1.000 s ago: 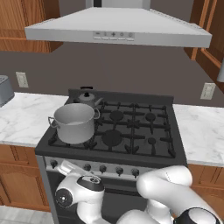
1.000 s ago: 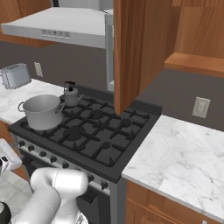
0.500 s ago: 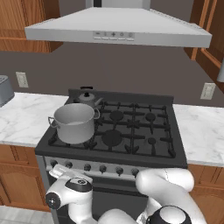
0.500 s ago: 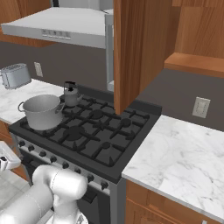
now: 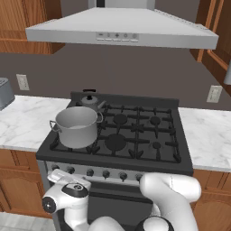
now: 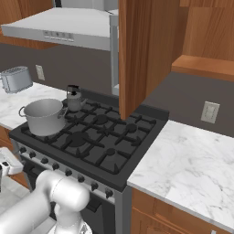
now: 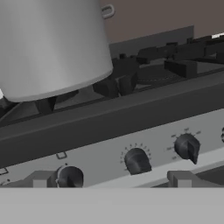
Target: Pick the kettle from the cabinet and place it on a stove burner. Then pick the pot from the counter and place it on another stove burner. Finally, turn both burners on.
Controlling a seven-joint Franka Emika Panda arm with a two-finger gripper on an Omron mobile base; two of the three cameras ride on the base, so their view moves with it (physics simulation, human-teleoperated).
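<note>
Pot: on front-left burner, above your gripper, jaws spread wide, facing stove knobs

Ahead of me, dark grey-brown wall. Steel range hood at my 12 o'clock, high. Wooden wall cupboards at 10 and 2 o'clock. White wall sockets: one at 10 o'clock, other at 2. Grey toaster at 10 o'clock. Pale floor at my 8 o'clock, low.
</note>
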